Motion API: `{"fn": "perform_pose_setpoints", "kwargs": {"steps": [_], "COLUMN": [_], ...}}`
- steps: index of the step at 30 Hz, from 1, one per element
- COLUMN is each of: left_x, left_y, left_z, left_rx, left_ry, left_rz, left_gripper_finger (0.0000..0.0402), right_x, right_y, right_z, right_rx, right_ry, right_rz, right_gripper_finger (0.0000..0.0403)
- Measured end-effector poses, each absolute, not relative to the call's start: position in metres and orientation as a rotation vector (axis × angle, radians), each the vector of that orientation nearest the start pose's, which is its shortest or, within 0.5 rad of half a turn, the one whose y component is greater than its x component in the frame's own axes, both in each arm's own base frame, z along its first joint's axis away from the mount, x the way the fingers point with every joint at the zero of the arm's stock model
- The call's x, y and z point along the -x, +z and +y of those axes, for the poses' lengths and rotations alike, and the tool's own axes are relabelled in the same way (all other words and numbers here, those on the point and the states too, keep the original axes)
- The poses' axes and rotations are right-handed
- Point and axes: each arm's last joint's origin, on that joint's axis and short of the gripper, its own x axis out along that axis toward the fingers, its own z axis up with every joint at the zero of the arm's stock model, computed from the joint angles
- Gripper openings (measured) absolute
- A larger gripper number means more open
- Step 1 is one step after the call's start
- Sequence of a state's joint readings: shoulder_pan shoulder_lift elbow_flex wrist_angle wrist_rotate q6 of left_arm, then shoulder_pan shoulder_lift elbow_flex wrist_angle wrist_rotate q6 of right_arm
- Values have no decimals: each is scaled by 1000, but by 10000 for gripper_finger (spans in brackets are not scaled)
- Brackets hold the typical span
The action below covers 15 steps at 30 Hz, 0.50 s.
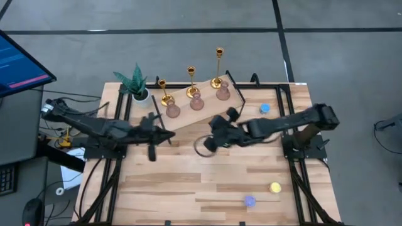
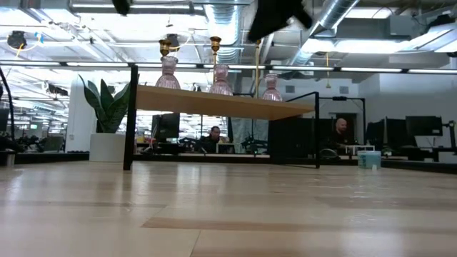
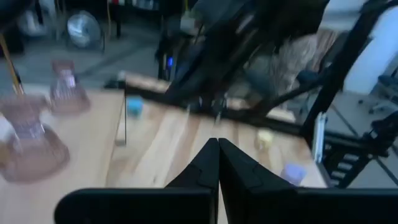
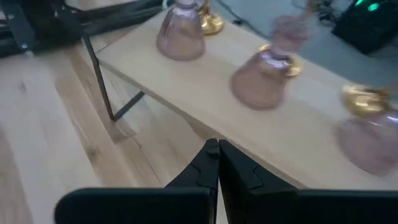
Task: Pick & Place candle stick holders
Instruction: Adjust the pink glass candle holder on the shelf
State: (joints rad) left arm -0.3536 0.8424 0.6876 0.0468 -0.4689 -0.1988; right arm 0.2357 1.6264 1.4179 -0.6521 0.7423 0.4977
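Three dusty-pink bulbous holders (image 1: 172, 110), (image 1: 196, 102), (image 1: 223, 93) and three gold candlesticks (image 1: 164, 91), (image 1: 191, 81), (image 1: 218, 66) stand on their bases on a raised wooden shelf (image 1: 207, 112) at the back of the table. In the low view the pink holders (image 2: 221, 80) show on top of the shelf. My left gripper (image 1: 171, 134) is shut and empty, just in front of the shelf's left end. My right gripper (image 1: 213, 132) is shut and empty, in front of the shelf's middle, facing the pink holders (image 4: 264, 74).
A green potted plant (image 1: 137, 85) stands at the back left corner. A small blue light (image 1: 264, 108) lies right of the shelf. A yellow light (image 1: 275, 187) and a blue one (image 1: 250, 201) lie near the front right. The shelf stands on thin black legs (image 4: 99, 74).
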Motion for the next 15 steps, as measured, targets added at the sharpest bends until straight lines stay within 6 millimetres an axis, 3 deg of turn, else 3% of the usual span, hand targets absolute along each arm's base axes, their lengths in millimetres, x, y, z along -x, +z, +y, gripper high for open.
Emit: {"fn": "perform_pose_setpoints", "kwargs": {"steps": [8,15], "left_x": [-137,-128], "left_y": [336,338], "left_z": [-68,-75], "left_rx": [58,-39], "left_ry": [106,75], "left_rz": [-45,-53], "left_gripper_finger": [3,3], "right_x": [-386,-401], "right_y": [263,248], "right_z": [41,35], "right_rx": [9,193], "right_ry": [-593,-614], "right_rz": [669,673], "right_gripper_finger": [0,0]}}
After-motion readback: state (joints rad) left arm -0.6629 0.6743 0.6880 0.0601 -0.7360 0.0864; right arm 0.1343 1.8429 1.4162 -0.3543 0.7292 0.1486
